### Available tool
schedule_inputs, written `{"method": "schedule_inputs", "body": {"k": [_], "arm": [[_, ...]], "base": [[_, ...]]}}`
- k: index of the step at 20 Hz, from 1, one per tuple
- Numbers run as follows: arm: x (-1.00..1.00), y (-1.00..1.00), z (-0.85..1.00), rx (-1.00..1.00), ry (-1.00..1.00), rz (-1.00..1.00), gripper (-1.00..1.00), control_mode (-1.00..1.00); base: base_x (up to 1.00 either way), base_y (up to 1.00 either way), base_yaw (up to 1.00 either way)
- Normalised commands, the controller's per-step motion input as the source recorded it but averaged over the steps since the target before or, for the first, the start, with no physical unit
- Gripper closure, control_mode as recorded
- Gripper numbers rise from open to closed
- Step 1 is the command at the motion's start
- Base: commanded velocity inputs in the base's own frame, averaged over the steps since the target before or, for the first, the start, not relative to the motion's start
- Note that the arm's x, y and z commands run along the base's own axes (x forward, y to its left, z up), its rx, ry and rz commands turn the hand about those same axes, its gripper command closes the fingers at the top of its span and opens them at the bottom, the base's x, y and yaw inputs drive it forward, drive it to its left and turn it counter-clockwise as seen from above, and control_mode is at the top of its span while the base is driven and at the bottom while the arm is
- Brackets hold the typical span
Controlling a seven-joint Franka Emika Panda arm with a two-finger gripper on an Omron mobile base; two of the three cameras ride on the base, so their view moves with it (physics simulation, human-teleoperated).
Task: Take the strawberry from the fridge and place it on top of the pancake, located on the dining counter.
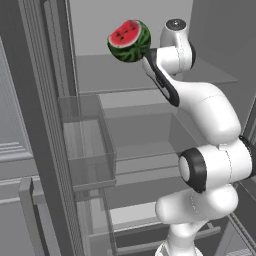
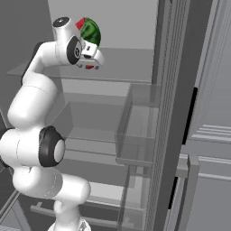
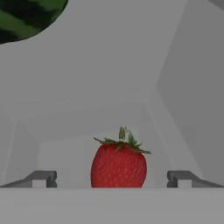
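Observation:
The strawberry (image 3: 119, 164), small and red with a green leafy cap, lies on its side on a pale shelf inside the open fridge (image 1: 210, 75). My gripper (image 3: 113, 179) is open, and the strawberry sits between its two fingertips (image 3: 43, 178), slightly right of centre, touching neither. From the base views, my arm reaches up onto the fridge's upper shelf, with the hand (image 2: 89, 53) just below the watermelon piece. The pancake and the dining counter are out of view.
A large watermelon piece (image 1: 129, 41) with a green rind sits on the same shelf, above and left of the strawberry in the hand view. Clear door bins (image 1: 85, 145) hang on the open fridge door. Glass shelves lie below the arm.

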Motion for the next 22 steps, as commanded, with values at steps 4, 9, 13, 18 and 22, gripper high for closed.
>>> {"method": "schedule_inputs", "body": {"k": [4,9,13,18,22], "arm": [[0.07,0.00,0.00,0.00,0.00,0.00,-1.00,-1.00],[0.11,0.00,-0.06,0.00,0.01,0.00,-1.00,-1.00],[0.00,0.00,-0.09,0.00,0.08,0.00,1.00,-1.00],[0.00,0.00,-0.07,0.00,0.04,0.00,1.00,-1.00],[-0.07,-0.03,-0.03,0.00,0.00,0.00,1.00,-1.00]], "base": [[0.00,0.00,0.00],[0.00,0.00,0.00],[0.00,0.00,0.00],[0.00,0.00,0.00],[0.00,0.00,0.00]]}}
